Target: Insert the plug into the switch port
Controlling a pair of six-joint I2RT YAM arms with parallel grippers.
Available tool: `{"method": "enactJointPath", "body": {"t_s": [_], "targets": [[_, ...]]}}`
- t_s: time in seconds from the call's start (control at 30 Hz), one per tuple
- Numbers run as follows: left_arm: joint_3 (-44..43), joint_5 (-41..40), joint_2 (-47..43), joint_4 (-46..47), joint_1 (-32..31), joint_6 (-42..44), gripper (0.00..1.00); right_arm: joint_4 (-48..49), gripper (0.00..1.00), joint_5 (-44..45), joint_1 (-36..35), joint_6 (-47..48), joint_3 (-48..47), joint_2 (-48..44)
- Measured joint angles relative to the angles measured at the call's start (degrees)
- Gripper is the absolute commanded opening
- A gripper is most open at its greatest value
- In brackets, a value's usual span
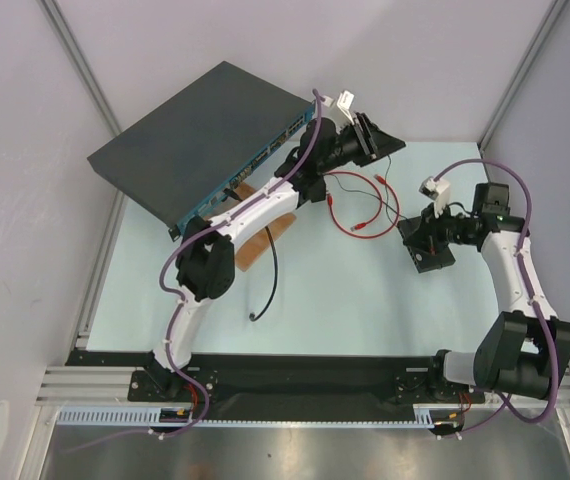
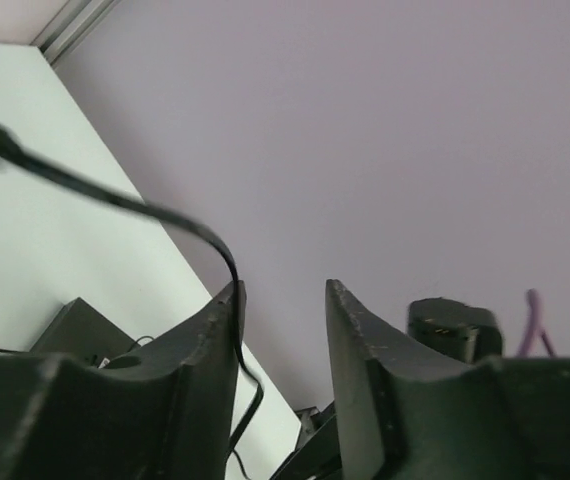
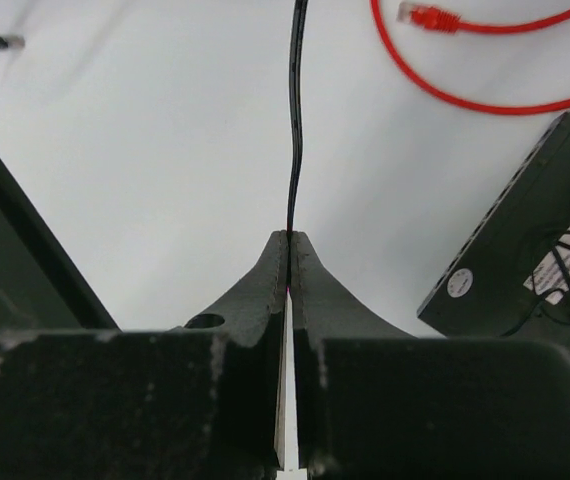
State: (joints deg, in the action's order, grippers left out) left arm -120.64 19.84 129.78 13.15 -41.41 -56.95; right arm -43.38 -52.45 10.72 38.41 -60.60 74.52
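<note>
The small black switch box (image 3: 525, 250) with its white label lies flat on the table, low and to the right in the right wrist view, and under my right wrist in the top view (image 1: 432, 259). I cannot make out its port. The red cable (image 1: 350, 205) loops on the table left of the box, and its plug (image 3: 423, 15) (image 1: 361, 228) lies free, touched by nothing. My right gripper (image 3: 290, 236) (image 1: 412, 233) is shut on a thin black wire (image 3: 295, 120). My left gripper (image 2: 283, 290) (image 1: 389, 143) hangs open near the back wall, with a black wire (image 2: 165, 212) running along its left finger.
The large dark grey rack unit (image 1: 200, 135) with a blue front stands at the back left. A brown flat piece (image 1: 257, 250) and a thicker black cable (image 1: 268, 285) lie under the left arm. The enclosure's walls close in the back and both sides.
</note>
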Motion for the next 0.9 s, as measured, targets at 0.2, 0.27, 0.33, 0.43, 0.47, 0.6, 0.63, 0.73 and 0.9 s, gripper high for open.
{"method": "enactJointPath", "body": {"t_s": [0.2, 0.27, 0.33, 0.43, 0.47, 0.6, 0.63, 0.73, 0.9], "targets": [[0.2, 1.5, -2.6, 1.0, 0.3, 4.2, 0.2, 1.3, 0.11, 0.6, -1.9, 2.5, 3.9, 0.0], [0.2, 2.6, -3.8, 0.8, 0.3, 7.1, 0.12, 2.5, 0.49, 1.0, -2.9, 1.6, 4.6, 0.1], [0.2, 3.8, -5.2, 0.5, 0.3, 10.8, 0.0, 4.1, 0.7, 1.2, -3.6, 0.6, 4.5, 0.5], [1.5, 5.5, -8.3, -1.6, 0.3, 17.8, 0.0, 5.1, 0.94, 1.2, -4.1, -3.1, 0.8, 2.9], [2.0, 6.1, -9.6, -2.5, 0.3, 20.7, 0.0, 5.0, 0.94, 1.2, -3.8, -3.9, -1.3, 4.0], [2.2, 7.7, -13.2, -7.9, 0.2, 32.8, 0.0, 4.5, 0.91, -1.1, -0.8, -9.8, -15.0, 8.7], [2.2, 8.1, -13.9, -9.6, 0.2, 35.9, 0.0, 4.5, 0.89, -1.8, -0.1, -11.0, -17.4, 9.2], [2.2, 9.5, -15.5, -15.7, 0.2, 45.6, 0.0, 4.6, 0.81, -4.5, 2.2, -16.3, -24.4, 10.1], [2.0, 11.1, -15.8, -26.0, 0.2, 58.4, 0.0, 11.3, 0.72, -9.2, 2.6, -31.9, -26.9, 10.1]]}}
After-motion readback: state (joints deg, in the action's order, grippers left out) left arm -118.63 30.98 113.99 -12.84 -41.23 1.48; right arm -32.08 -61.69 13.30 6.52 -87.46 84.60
